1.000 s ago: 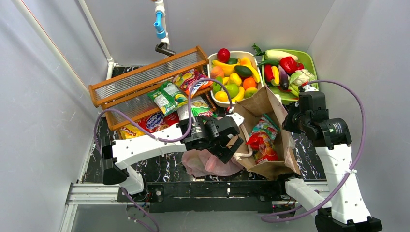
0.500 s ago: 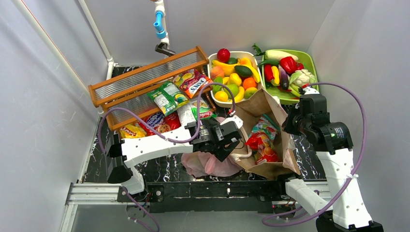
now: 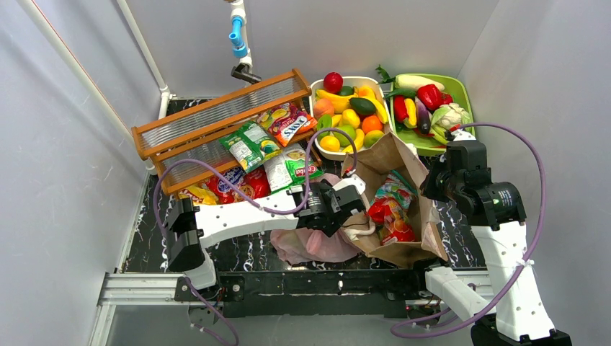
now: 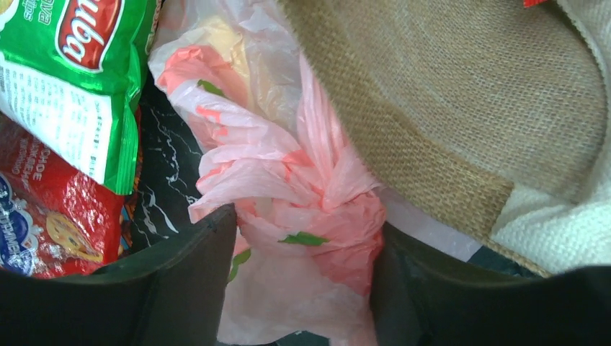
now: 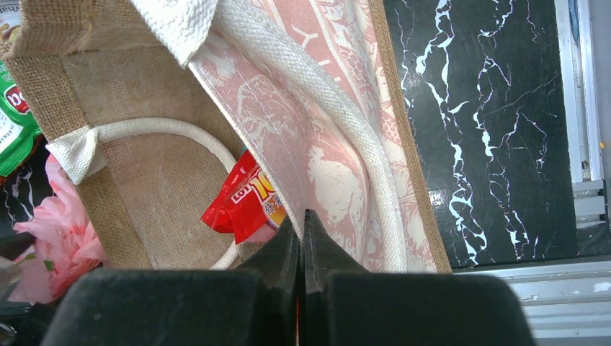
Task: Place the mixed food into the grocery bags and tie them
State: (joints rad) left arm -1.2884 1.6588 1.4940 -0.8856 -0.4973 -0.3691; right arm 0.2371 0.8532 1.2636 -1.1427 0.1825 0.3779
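The left gripper [image 4: 302, 227], jaws apart, is set astride the twisted neck of the pink bag [image 4: 274, 180], which runs lengthwise between them. The right gripper [image 5: 302, 220] is clamped on the brown bag [image 5: 137, 187], which stands alongside, its open mouth facing up.

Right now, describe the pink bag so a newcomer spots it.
Start at the brown bag standing open. Against its left side, under the left hand, slumps the pink bag. It alone is thin, crumpled, translucent plastic, unlike the glossy foil snack packets beyond.
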